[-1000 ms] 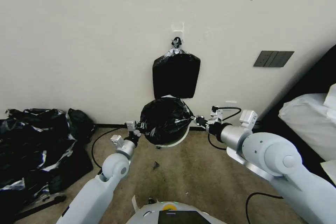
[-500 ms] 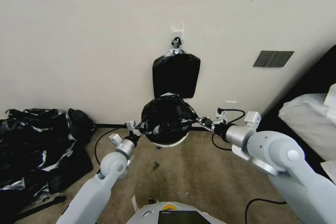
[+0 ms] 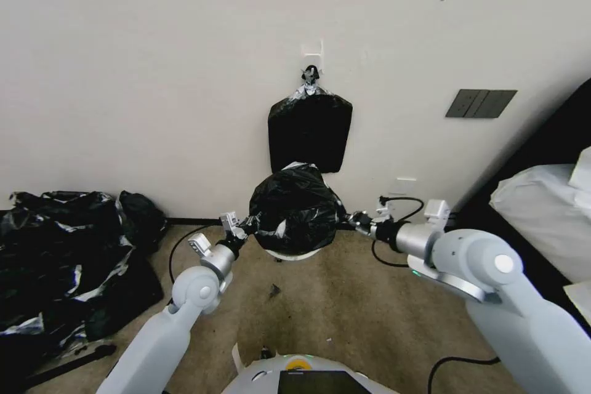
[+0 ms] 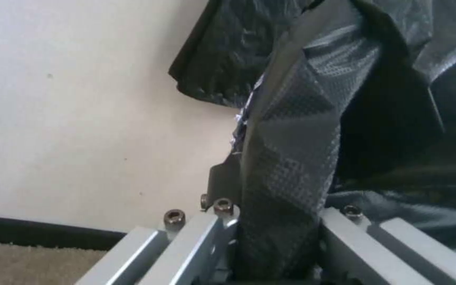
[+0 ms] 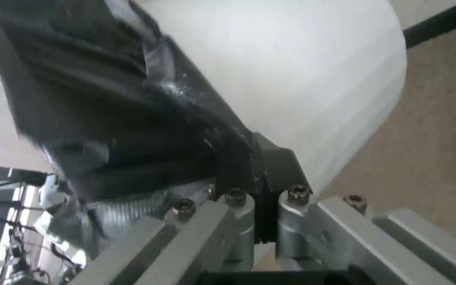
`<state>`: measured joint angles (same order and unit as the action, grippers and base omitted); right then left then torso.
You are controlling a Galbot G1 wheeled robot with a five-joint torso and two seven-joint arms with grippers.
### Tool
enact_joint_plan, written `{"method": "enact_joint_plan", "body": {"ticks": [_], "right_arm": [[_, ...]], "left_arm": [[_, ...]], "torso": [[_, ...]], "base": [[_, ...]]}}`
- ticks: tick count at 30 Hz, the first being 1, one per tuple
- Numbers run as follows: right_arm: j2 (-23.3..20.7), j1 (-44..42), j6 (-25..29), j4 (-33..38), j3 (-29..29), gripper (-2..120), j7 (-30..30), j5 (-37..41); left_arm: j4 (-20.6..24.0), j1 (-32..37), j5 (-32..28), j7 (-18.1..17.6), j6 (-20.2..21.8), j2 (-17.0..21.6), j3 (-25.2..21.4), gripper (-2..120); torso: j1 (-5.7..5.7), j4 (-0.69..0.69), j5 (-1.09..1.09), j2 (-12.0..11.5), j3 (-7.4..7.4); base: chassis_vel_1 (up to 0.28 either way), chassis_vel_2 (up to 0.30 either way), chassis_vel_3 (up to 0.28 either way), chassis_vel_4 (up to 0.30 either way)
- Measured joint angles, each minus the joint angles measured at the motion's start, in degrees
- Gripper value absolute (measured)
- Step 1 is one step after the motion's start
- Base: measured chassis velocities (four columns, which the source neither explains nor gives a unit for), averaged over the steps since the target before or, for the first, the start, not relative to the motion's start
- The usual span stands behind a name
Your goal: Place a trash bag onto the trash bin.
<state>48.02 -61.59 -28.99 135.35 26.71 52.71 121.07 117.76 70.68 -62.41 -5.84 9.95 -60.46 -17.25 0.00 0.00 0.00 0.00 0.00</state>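
thin glossy black film, that's the trash bag: it sits draped over the top of the trash bin, and just a sliver of white bin shows under its lower edge. bin stands on the carpet against the wall, straight below the flat black pack hanging there.

handling, my read: near weightless, fully limp, slick, and it'll tear if tugged hard or snagged on the bin's lip. no stiffness, so it goes slack anywhere it isn't held. best hold is the mouth hem at two opposite points, which is where the grippers are.

left gripper is at the bin's left side, clenched on a gathered fold of bag. right gripper is at the bin's right side, clamped on the opposite edge, bag stretched between them.

view differences:
- head view gives the whole layout (both arms, bag spread across the bin), but the pinch points are too small to read.
- left wrist view shows the textured film running straight down between the fingers, so the grip is confirmed there.
- right wrist view shows the bin's smooth white wall right beside the fingers with the bunched bag pinched, so that edge looks to be outside the wall and below the lip.
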Motion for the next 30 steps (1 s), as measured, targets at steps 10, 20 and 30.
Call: {"method": "enact_joint_plan", "body": {"ticks": [10,20,30], "right_arm": [[-0.69,0.01,-1.50,2.03,0.13,14,0.97,-4.72],[-3.58,-2.61,-2.91,5.27,5.89,51,0.29,-9.29],[-10.20,2.34,-4.23,8.03,2.79,87,-21.67,-24.77]], "left_arm": [[-0.01,-1.52,-0.90,-3.73,2.24,-0.51,1.01,1],[-1.62,-3.41,2.43,-6.48,3.48,-0.23,2.00,1],[-0.61,-4.79,10.87,-9.25,3.33,0.57,4.03,1]], "torso": [[0.00,0.00,0.00,0.00,0.00],[0.00,0.00,0.01,0.00,0.00],[0.00,0.00,-0.01,0.00,0.00]], "base": [[0.000,0.000,0.000,0.000],[0.000,0.000,0.000,0.000],[0.000,0.000,0.000,0.000]]}}
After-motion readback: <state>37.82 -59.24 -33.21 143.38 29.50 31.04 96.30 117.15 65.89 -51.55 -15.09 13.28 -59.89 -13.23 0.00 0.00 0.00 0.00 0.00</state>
